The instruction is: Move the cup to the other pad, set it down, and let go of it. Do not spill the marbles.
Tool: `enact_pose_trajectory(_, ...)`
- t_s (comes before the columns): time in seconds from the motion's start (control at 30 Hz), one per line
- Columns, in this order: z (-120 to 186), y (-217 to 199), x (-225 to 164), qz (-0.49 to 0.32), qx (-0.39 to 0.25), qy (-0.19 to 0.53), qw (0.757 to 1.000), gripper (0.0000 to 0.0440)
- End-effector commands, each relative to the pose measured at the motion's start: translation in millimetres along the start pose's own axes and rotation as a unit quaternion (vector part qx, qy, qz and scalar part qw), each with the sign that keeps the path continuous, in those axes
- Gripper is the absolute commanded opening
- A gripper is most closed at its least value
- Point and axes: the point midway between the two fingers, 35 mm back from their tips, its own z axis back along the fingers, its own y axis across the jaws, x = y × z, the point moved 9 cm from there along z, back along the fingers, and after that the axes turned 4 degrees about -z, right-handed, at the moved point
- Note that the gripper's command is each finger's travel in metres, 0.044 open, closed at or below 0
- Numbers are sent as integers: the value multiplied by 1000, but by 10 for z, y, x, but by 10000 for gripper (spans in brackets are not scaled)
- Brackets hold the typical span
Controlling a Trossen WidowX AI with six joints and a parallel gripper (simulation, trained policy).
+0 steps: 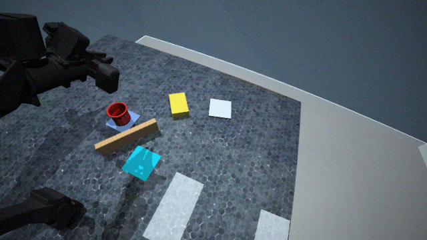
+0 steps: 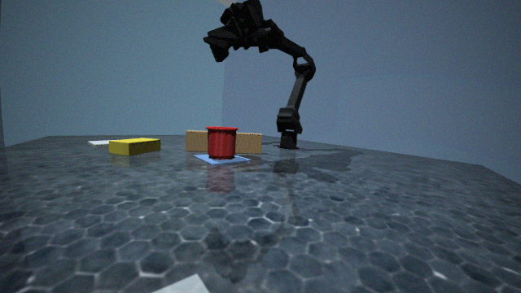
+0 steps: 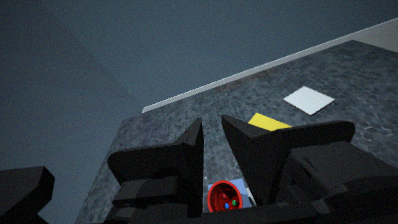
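The red cup (image 1: 122, 119) (image 2: 221, 144) (image 3: 212, 201) stands upright on the blue pad (image 1: 134, 117) (image 2: 241, 160) (image 3: 241, 187). In the wrist view, a blue marble (image 3: 226, 206) and a green marble (image 3: 234, 203) show inside it. The cyan pad (image 1: 141, 164) lies across the wooden bar from the cup, with nothing on it. My gripper (image 1: 111, 67) (image 2: 212, 49) (image 3: 211, 120) is up in the air, well above the cup and apart from it. Its fingers are nearly together, with a narrow gap and nothing between them: it is shut and empty.
The wooden bar (image 1: 127, 137) (image 2: 249, 143) stands on edge between the two pads. A yellow block (image 1: 179, 104) (image 2: 132, 146) (image 3: 267, 122) and a white square (image 1: 220, 109) (image 2: 98, 142) (image 3: 309, 100) lie to one side. A long pale rectangle (image 1: 175, 207) lies beyond the cyan pad.
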Motion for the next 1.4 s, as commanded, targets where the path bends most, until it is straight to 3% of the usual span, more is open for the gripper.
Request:
enact_pose_trajectory(0.0, -35, 37, 36, -17, -4, 18, 1000, 101)
enact_pose_trajectory(0.63, -173, 244, 151, -121, -36, 131, 983, 119)
enact_pose_trajectory(1.37, -368, 412, 154, -225, -117, 250, 935, 124)
